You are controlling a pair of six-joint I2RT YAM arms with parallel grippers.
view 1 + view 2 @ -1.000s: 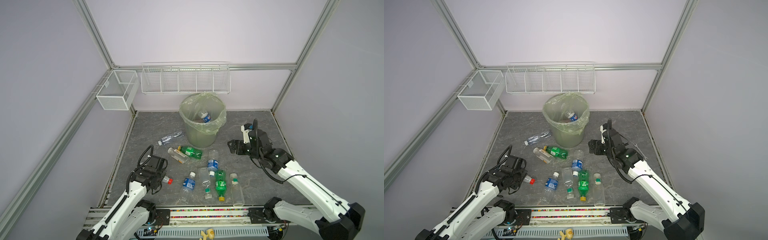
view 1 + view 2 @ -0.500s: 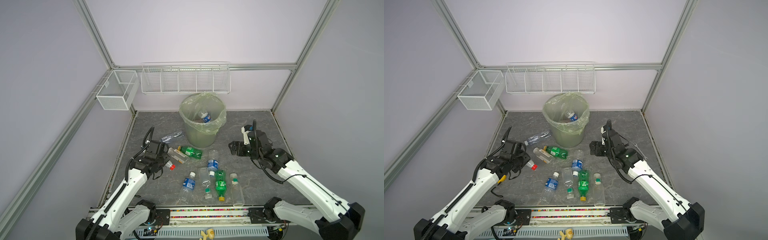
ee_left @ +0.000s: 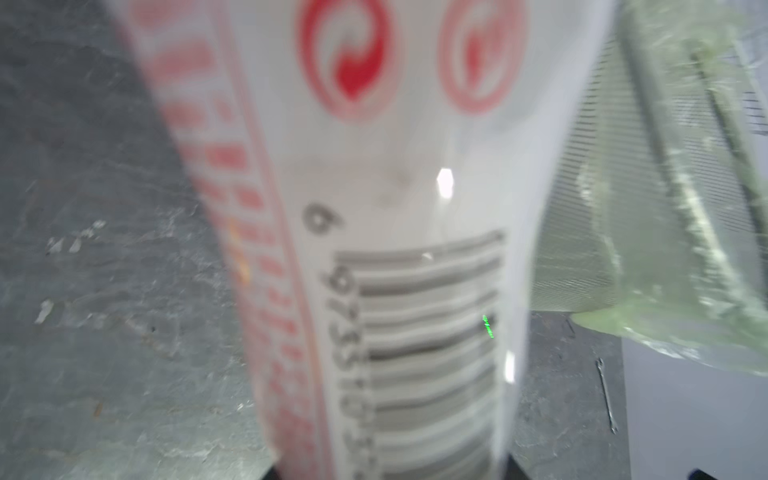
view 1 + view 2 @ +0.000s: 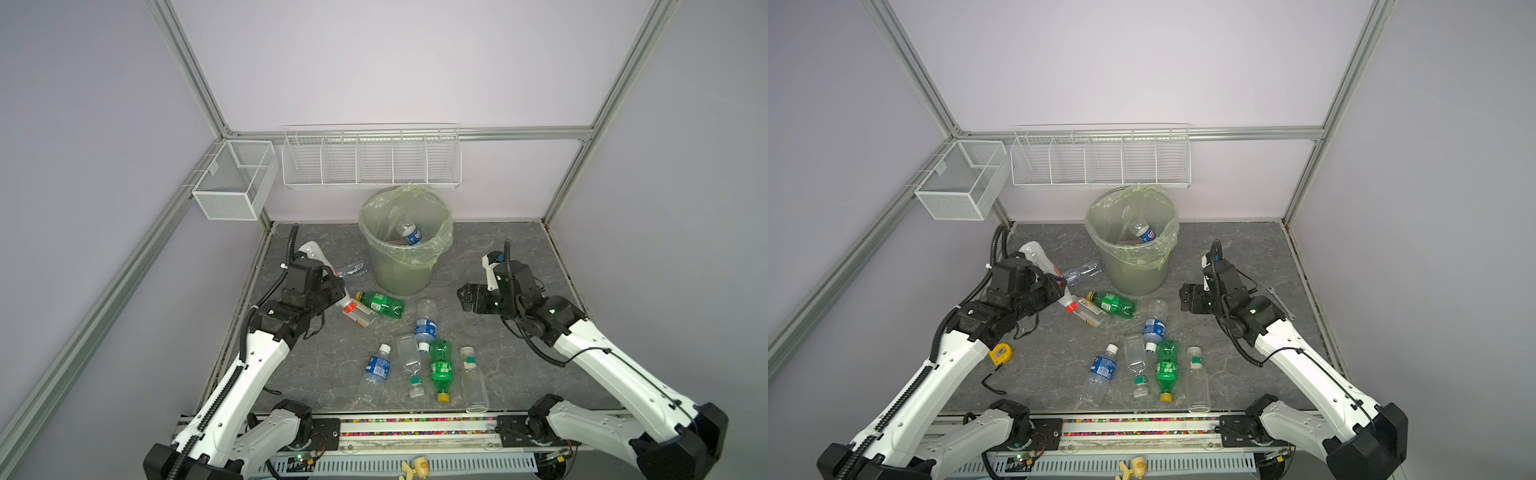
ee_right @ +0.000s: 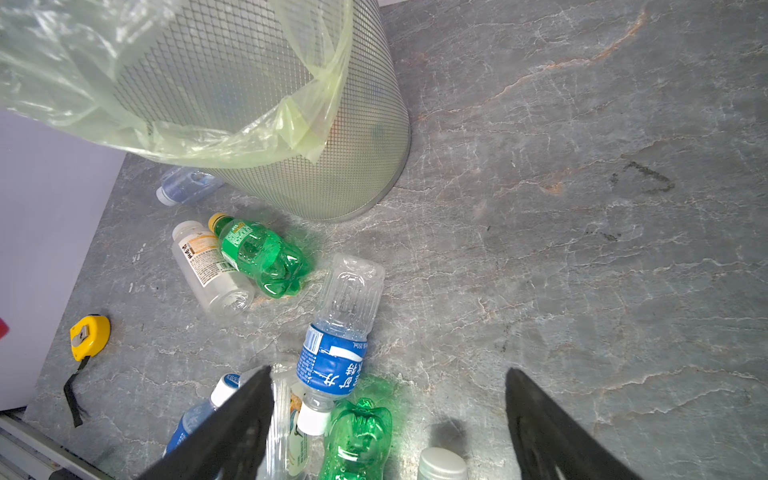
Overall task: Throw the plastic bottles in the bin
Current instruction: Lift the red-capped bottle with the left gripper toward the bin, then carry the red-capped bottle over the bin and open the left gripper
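The left gripper (image 4: 332,287) is clenched across the middle of a white-label bottle (image 4: 312,252). The label fills the left wrist view (image 3: 395,249). The bottle is tilted. Its base rises past one side of the fingers, and its red cap (image 4: 350,308) points down on the other side, close to a clear bottle (image 4: 362,316) and a green bottle (image 4: 380,302) on the floor. Whether the cap touches them cannot be told.

The bin (image 4: 399,274) stands near, ahead of the left fingers and apart from the held bottle. Its mesh wall and bag edge (image 3: 685,208) show just past the label. One bottle in the bin (image 4: 411,235) leans against the bag.

The right gripper (image 4: 466,297) is spread wide and grasps nothing. A blue-label bottle (image 5: 338,332) lies ahead of its fingers (image 5: 245,415), roughly between them. A second green bottle (image 5: 357,436) lies nearer, beside one finger. On the side of the fingers away from the bottles, the grey floor (image 4: 498,249) is open up to the back wall and the bin base.

A wrench (image 4: 1277,299) lies behind the right fingers near the side wall. A tape measure (image 4: 1000,353) lies behind the left fingers, beside the arm. A mesh box (image 4: 232,183) and a wire rack (image 4: 370,162) hang on the walls, well apart from both grippers.
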